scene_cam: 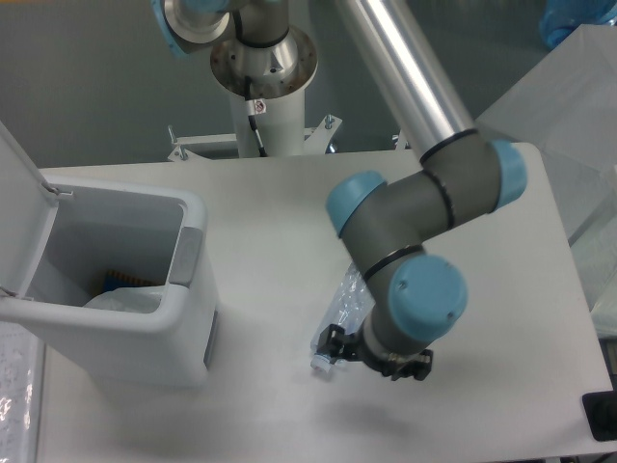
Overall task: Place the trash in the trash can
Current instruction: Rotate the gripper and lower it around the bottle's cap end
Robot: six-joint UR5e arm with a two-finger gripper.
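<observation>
Crushed bottle (pixel 339 311) lies under the pincer (pixel 371 355), whose grip is hidden.

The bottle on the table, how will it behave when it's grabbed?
The bottle looks clear, crushed and empty, so probably light and easily squashed. Its smooth plastic may slip. Lying on its side, it might roll if nudged.

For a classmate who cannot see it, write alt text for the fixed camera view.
A grey and blue robot arm bends low over a white table, its hand at a crushed clear bottle lying on the table. At the left stands a white trash can with its lid up and something pale already inside; the hand's fingers are mostly hidden.
</observation>
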